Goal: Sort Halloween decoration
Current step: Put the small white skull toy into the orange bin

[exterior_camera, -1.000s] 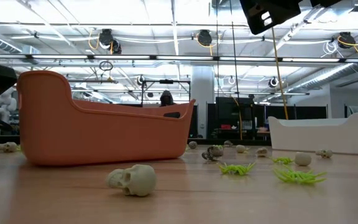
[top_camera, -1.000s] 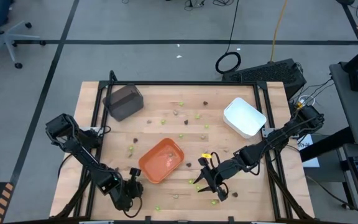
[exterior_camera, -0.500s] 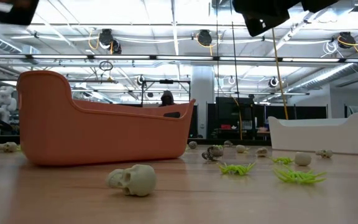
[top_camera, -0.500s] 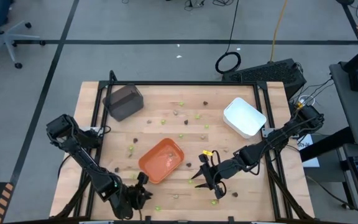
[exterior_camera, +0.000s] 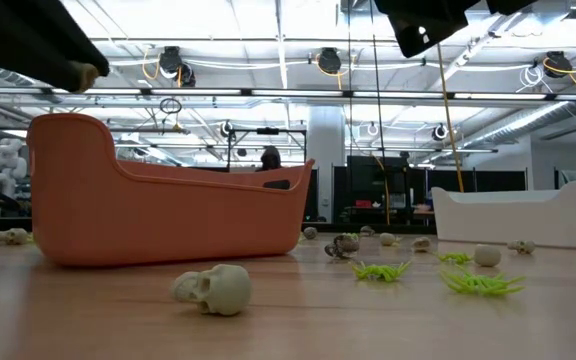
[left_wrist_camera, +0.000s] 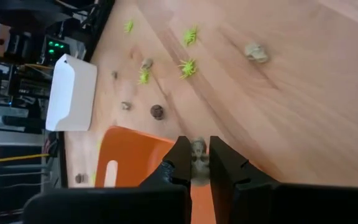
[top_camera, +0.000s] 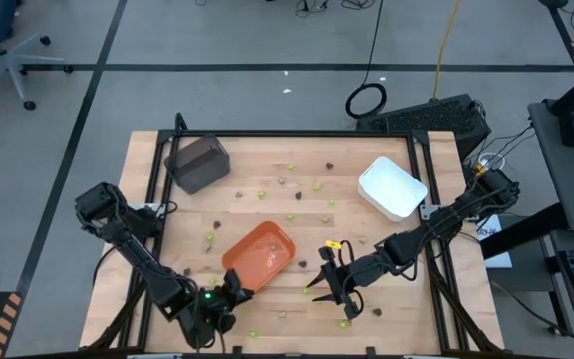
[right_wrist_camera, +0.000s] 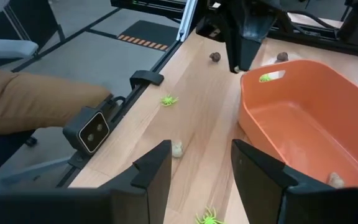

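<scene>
**Left wrist view: skull piece pinched above tray lip**

Tan-grey skull, tiny and knobbly, clamped between left hand fingertips, right at orange tray edge. Could bounce off the rim onto worktop if released early. Right hand spread open, empty, beside tray.

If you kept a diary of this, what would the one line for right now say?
left hand: shut on tan-grey skull, beside orange tray rim | right hand: open, empty, waiting beside tray | sorting unfinished, pieces on table
</scene>
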{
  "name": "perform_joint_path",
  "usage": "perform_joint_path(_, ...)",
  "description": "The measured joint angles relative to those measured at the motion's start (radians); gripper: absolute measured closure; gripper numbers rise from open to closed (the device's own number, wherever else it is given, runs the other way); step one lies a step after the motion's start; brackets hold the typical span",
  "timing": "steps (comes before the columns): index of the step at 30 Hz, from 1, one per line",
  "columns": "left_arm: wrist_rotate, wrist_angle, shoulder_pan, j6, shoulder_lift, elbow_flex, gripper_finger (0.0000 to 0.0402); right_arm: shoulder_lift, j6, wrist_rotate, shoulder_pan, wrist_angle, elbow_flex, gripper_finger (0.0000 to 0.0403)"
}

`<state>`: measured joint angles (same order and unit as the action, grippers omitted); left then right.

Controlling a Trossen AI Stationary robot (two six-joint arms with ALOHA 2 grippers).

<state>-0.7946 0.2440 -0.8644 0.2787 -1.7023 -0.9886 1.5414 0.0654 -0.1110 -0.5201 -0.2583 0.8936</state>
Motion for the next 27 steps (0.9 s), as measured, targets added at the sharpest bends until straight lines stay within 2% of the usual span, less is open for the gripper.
perform_joint_path(5,-0.008,-0.007,0.009,0.040,0.000,0.000,0.0384,0.000,0.001,-0.047,0.000,0.001,0.000,0.0252)
perform_joint_path(12,-0.032,-0.036,0.015,0.128,0.000,-0.001,0.0384,0.000,0.026,-0.050,0.000,0.001,0.000,0.0252)
perform_joint_path(27,-0.105,-0.072,0.021,0.127,0.002,-0.002,0.0384,0.000,0.041,-0.050,0.001,0.002,0.000,0.0252)
